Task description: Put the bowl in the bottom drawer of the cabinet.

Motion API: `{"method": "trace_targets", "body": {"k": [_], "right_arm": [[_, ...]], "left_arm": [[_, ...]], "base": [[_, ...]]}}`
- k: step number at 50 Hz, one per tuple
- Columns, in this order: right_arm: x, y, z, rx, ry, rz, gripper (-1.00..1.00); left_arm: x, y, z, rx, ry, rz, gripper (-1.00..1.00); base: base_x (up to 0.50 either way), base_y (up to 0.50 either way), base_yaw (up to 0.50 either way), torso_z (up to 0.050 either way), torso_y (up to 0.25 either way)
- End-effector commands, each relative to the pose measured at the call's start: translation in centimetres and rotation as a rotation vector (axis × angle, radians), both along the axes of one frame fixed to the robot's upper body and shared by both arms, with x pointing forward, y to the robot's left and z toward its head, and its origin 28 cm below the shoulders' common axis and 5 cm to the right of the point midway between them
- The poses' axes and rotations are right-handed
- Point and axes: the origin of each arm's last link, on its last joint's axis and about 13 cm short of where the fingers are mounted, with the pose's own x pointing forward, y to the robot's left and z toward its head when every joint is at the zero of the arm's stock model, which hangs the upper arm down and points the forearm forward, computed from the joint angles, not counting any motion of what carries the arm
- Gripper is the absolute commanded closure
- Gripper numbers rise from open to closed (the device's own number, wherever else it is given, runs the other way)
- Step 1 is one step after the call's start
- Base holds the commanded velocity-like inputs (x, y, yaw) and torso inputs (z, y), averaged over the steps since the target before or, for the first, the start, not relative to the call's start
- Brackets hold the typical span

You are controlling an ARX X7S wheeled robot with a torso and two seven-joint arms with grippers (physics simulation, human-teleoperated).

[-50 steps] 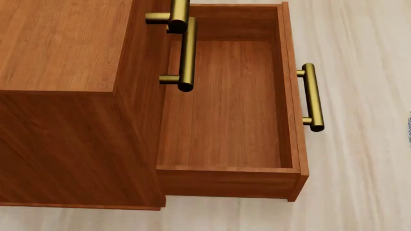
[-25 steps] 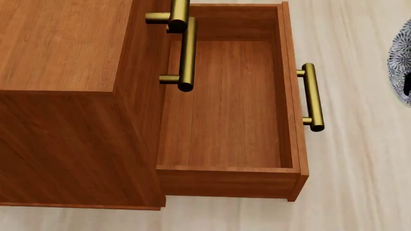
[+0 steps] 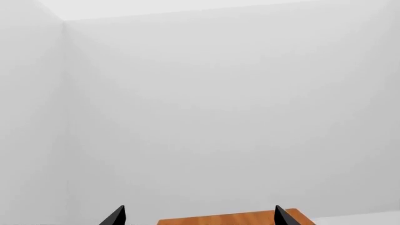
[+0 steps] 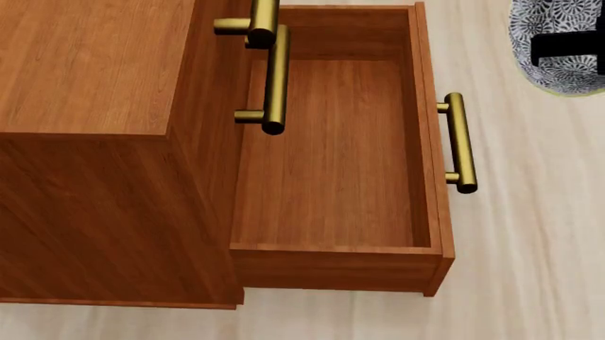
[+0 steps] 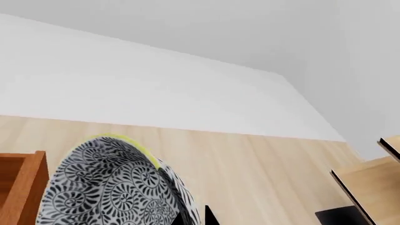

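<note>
Bowl (image 4: 557, 46) has swung closer, right fingers (image 4: 565, 48) clamped on it; could clip the bottom drawer (image 4: 331, 170) front.

The floor (image 4: 529, 212) was pale wood-look planking with a soft grain, evenly lit and free of hard shadows. Plain white walls (image 3: 218, 117) met at a corner in the left wrist view, under a white ceiling (image 3: 156, 7). In the right wrist view the light floor ran back to a white wall, and part of a light wooden rack (image 5: 368, 180) stood at the edge of the picture.
</note>
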Motion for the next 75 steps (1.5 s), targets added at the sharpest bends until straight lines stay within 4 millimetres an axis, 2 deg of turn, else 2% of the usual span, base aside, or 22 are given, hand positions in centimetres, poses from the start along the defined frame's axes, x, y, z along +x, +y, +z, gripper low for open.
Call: {"method": "trace_targets", "body": {"k": [1, 16, 46, 75], "right_arm": [[1.7, 1.3, 1.1, -0.028, -0.008, 0.038, 1.0], [3.6, 3.4, 1.0, -0.041, 0.019, 0.131, 1.0], [5.9, 6.3, -0.1, -0.082, 0.068, 0.24, 1.0], [7.1, 7.8, -2.0, -0.109, 0.124, 0.298, 1.0]], "left_arm": [[0.1, 0.0, 0.1, -0.002, 0.0, 0.001, -1.0], [0.1, 0.1, 0.1, -0.001, 0.0, 0.002, -1.0], [0.1, 0.1, 0.0, 0.002, 0.002, 0.007, -1.0], [-0.1, 0.3, -0.2, 0.0, 0.005, 0.014, -1.0]], "base": [[0.0, 0.0, 0.0, 0.0, 0.0], [0.0, 0.0, 0.0, 0.0, 0.0], [0.0, 0.0, 0.0, 0.0, 0.001], [0.0, 0.0, 0.0, 0.0, 0.0]]}}
